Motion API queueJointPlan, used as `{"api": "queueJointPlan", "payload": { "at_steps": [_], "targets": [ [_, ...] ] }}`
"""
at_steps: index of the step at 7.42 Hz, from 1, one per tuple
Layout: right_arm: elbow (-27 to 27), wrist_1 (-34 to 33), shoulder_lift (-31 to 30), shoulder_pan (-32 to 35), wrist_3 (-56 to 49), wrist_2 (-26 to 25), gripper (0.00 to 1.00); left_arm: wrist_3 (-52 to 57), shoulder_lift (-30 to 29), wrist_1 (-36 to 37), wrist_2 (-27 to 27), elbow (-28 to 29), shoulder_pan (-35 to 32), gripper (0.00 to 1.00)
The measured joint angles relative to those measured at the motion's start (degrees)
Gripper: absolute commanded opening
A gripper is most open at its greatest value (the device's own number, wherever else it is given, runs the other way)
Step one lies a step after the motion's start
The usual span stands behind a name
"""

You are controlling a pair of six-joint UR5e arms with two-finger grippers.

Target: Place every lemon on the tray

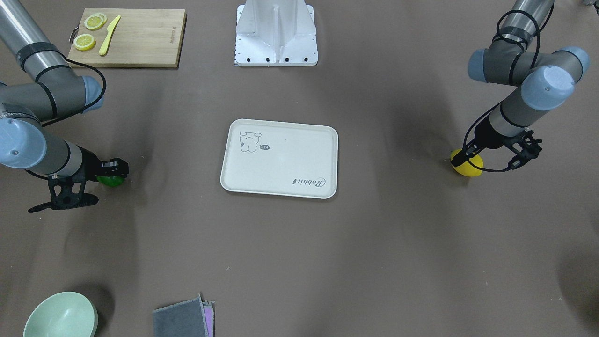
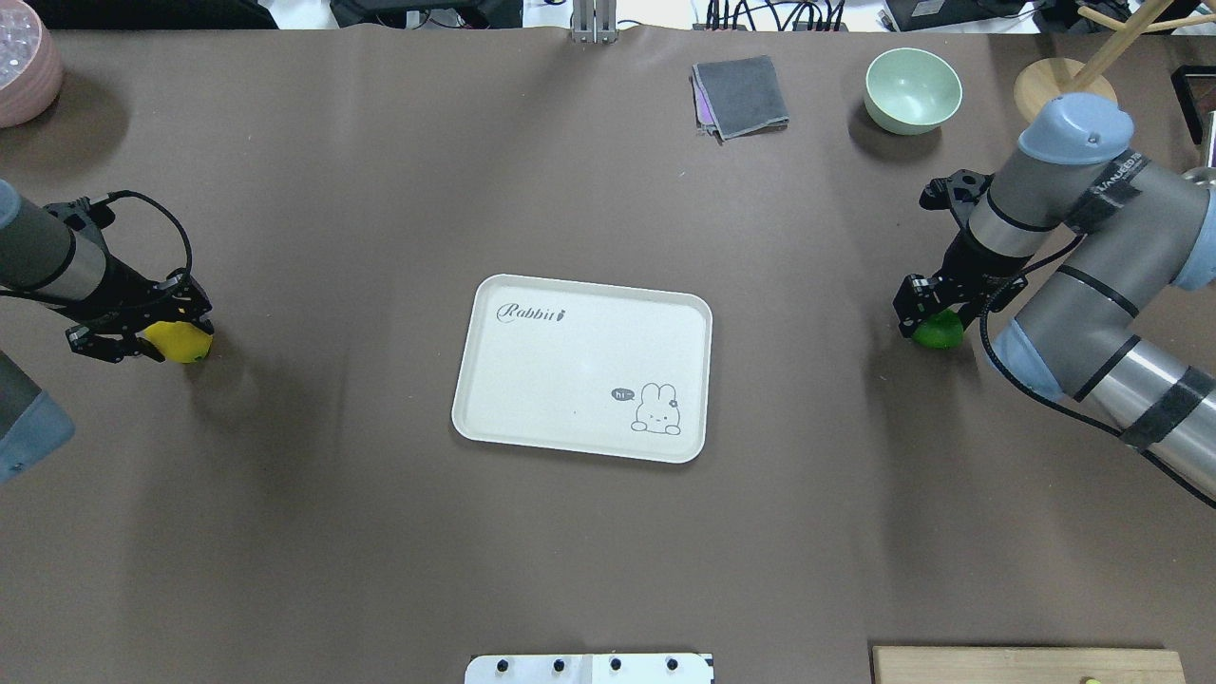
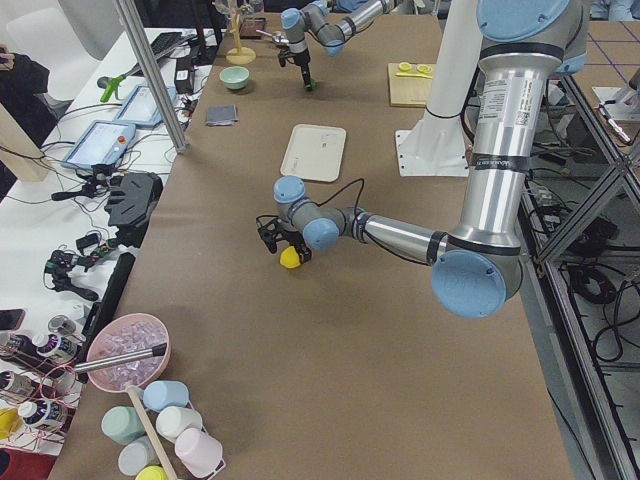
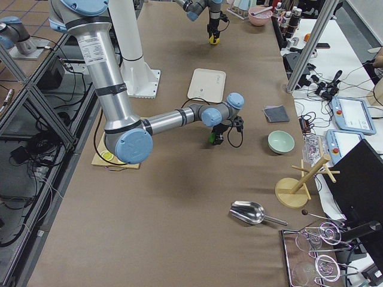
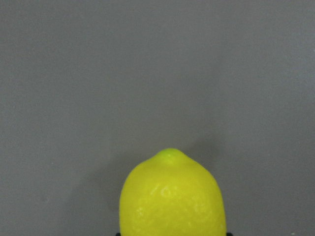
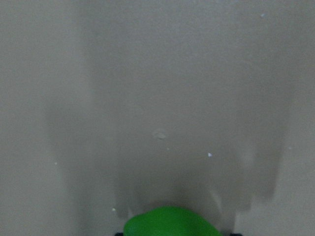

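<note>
A brown-covered table (image 2: 380, 570) stands beside a cluttered white bench (image 3: 30, 215), tiled floor (image 4: 21, 7) below.

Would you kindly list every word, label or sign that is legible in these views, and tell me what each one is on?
"Rabbit": script in one corner of the tray.
"hi~": speech bubble beside the cartoon animal on the tray.
On the cutting board: small print near one end, too small to read.
On the right arm: a lettered band, partly hidden, not readable whole.

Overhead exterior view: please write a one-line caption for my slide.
Left gripper at the yellow lemon, right gripper at the green lemon, empty tray between them.
</note>
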Motion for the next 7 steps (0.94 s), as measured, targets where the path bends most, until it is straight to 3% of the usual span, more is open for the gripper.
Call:
{"api": "queueJointPlan", "payload": {
  "at_steps": [3,5,7],
  "targets": [
    [0.3,-0.5,2.2,2.5,0.5,3.4,0.27,16.0,-0.1,5.0,-2.1,-2.4,-2.3,0.00],
    [0.2,-0.6,6.1,2.6,2.7,4.6,0.27,32.5,-2.2,17.2,-2.2,-7.3,-5.2,0.00],
    [0.1,-0.3,10.7,0.4,10.0,4.7,0.28,39.3,-3.8,25.0,-2.2,-12.4,-6.4,0.00]
  ]
}}
